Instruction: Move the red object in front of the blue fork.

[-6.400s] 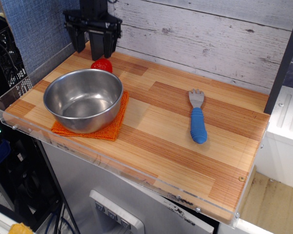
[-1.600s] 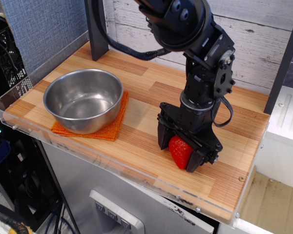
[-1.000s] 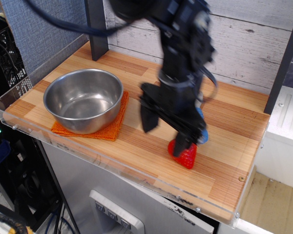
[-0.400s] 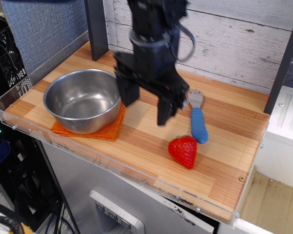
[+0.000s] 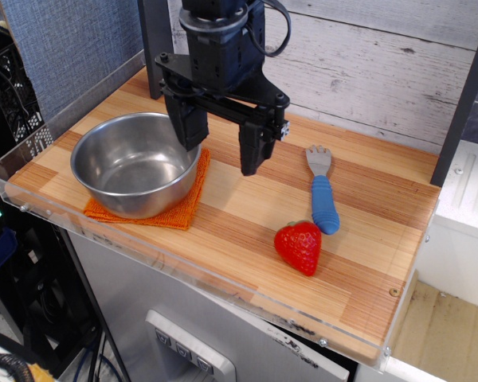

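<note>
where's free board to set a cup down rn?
Free: the wood right of the blue fork out to the right edge, and the strip behind it toward the plank wall. Crowded: left end, steel bowl on orange cloth, open gripper hanging beside it. The strawberry takes the near edge by the fork handle.

Red strawberry (image 5: 299, 247) on wood, just beside blue fork (image 5: 323, 192) handle end.

The red object (image 5: 299, 247) now lies free on the table, just before the blue fork's (image 5: 323, 192) handle end. The gripper (image 5: 221, 143), no longer holding it, is raised with jaws spread, back beside the bowl (image 5: 135, 163).
</note>
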Tool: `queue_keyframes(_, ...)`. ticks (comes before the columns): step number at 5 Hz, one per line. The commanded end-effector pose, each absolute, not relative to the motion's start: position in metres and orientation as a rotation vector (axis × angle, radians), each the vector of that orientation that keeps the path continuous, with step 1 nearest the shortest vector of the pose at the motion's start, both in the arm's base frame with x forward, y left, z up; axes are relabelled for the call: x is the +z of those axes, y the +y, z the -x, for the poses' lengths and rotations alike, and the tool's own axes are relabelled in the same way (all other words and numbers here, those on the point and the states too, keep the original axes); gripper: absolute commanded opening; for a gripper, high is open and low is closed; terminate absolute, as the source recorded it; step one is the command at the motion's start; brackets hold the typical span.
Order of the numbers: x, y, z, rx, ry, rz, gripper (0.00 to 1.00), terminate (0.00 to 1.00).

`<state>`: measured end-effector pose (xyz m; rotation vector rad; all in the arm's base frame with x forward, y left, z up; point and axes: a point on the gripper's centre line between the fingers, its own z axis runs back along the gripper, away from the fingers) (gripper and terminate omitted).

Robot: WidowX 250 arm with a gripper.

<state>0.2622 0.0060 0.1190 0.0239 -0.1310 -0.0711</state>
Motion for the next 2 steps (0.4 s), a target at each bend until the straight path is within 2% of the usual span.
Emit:
queue_keyframes(1,0.1261,0.0184,-0.255,-0.097,-0.147,-0.032,1.0,0.0)
queue_keyframes(2,0.1261,0.0184,-0.255,-0.097,-0.147,-0.032,1.0,1.0)
